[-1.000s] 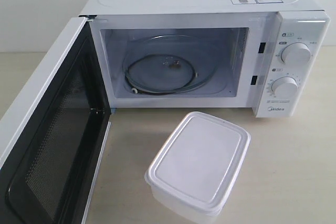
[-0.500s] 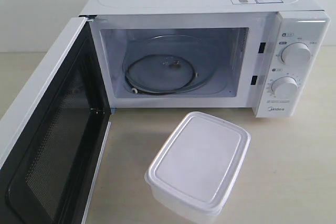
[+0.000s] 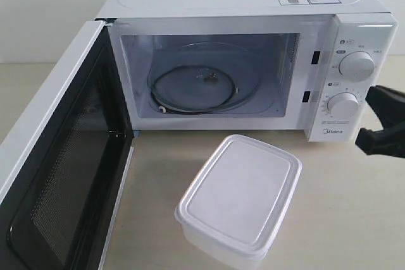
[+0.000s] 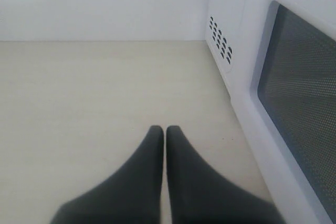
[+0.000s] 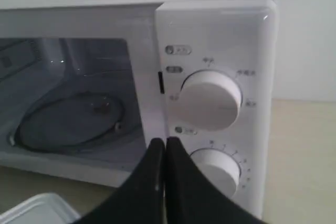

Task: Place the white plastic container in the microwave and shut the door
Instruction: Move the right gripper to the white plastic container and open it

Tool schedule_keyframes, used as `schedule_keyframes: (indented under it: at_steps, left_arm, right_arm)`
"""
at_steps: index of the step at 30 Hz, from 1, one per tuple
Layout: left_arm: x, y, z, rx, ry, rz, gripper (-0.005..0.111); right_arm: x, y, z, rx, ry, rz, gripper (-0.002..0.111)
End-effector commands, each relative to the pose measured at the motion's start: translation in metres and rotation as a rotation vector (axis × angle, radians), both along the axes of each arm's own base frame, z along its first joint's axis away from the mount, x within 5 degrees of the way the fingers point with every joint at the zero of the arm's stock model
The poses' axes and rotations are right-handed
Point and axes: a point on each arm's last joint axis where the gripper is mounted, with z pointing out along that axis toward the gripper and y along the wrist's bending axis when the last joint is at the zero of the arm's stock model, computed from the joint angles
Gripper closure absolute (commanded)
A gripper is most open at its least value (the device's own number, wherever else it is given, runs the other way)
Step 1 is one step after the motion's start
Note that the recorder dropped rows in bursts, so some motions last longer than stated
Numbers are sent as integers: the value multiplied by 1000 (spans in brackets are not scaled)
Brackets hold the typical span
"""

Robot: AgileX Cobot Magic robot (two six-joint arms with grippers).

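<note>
1. Nearest, in the lower middle of the exterior view, the white plastic container [image 3: 239, 197] sits on the table [image 3: 354, 219] with its lid on. It is in front of the oven's open mouth but apart from it, and nothing touches it. One of its corners shows at the lower left of the right wrist view.
2. At the lower left of the exterior view, the door [image 3: 57, 175] is swung wide open, with its black inner frame and mesh window facing the camera.
3. The left claw [image 4: 165, 129] does not show in the exterior view. In its own wrist view, its two dark fingers are pressed together and hold nothing. It hangs over bare table just beside the door's outer face, which runs down the right of that frame.
4. The right claw [image 5: 165, 142] enters at the right edge of the exterior view at mid height, near the lower dial [image 3: 343, 105]. Its fingers are closed tight and empty. It points at the control panel, not at the container.
5. Farthest back, the microwave [image 3: 253, 4] fills the upper frame. Its cavity is empty and the glass turntable [image 3: 196, 86] is bare.
6. As I judge it, no part of the task is done yet. A claw has to open, grip the container, carry it onto the turntable and let go. The door then has to be pushed shut, and the left claw looks well placed for that.
</note>
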Motion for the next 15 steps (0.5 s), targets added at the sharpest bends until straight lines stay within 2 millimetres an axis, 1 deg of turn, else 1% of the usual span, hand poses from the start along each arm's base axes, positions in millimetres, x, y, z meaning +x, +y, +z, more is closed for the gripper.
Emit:
schedule_keyframes:
  at_steps: [1,3,5,7,9,13,15]
  left_arm:
    - [0,0,-1,4,-5,2,102]
    - [0,0,-1,4,-5,2,102]
    - [0,0,-1,4,-5,2,102]
    - [0,0,-1,4,-5,2,102]
    - [0,0,-1,4,-5,2,102]
    - [0,0,-1,4,-5,2,102]
    - [0,0,-1,4,-5,2,102]
  right_arm:
    - [2,3,-23,20,83,32,108]
    - [5,3,-33,27,120,34,108]
    - [7,4,-42,86,172,33,108]
    - [7,6,-49,219,246,34,108]
    - [5,12,-55,341,320,72,108]
    - [0,27,-51,495,364,228,108]
    - [-2,30,-51,585,408,251,108]
